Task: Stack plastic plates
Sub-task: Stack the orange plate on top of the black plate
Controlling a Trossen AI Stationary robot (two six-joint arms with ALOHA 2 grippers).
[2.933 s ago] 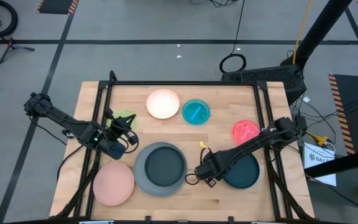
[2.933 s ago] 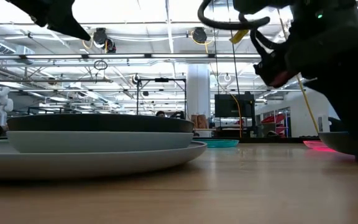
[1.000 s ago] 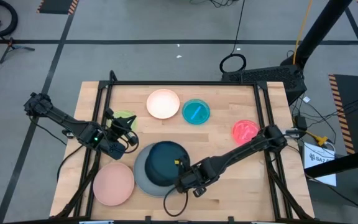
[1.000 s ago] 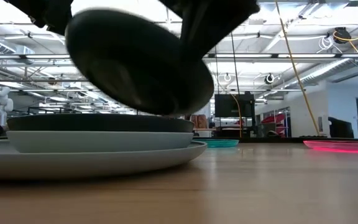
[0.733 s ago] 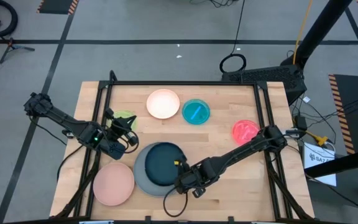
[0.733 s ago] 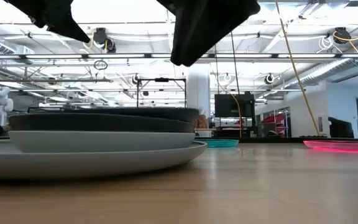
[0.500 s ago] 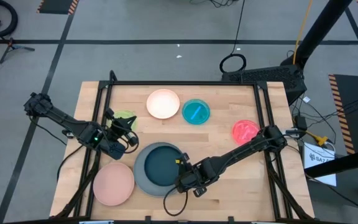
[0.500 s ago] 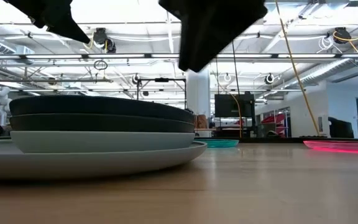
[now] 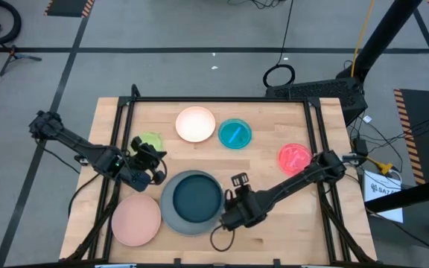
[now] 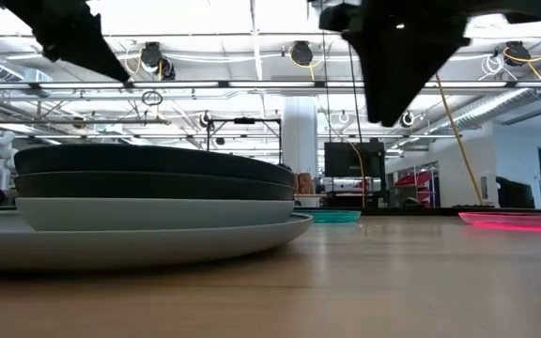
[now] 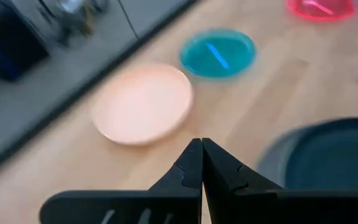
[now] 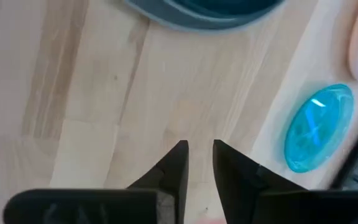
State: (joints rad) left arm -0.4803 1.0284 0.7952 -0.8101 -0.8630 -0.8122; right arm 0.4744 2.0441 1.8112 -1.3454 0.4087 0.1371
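Grey workshop floor with black tape lines around a pale wooden table (image 9: pixel 274 126) in a black frame; in the low view, ceiling lights and racking run behind. Since half a second ago the right gripper (image 9: pixel 238 181) has drawn away from the stack toward the table's middle and now hangs over bare wood just beside the stack's right rim, holding nothing, its fingers (image 12: pixel 178 163) set a narrow gap apart. The dark teal plate (image 9: pixel 196 197), which it carried tilted a second ago, now lies flat on top of the stack, as it already did half a second ago. The stack sits at the near middle of the table: large grey plate (image 9: pixel 171 216) at the bottom, then a light blue plate (image 10: pixel 158 213), then a black plate (image 10: pixel 153 188), then the teal one; all level, rims up, round, so no long axis to note. The left gripper (image 9: pixel 157 157) has shifted slightly and hovers between the lime green dish (image 9: pixel 148 141) and the stack, its fingertips (image 11: pixel 193 163) pressed together on nothing. Salmon pink plate (image 9: pixel 136 219) lies flat just left of the stack. Cream plate (image 9: pixel 195 123) and cyan dish (image 9: pixel 234 134) sit side by side toward the far edge; pink-red dish (image 9: pixel 294 156) well right.
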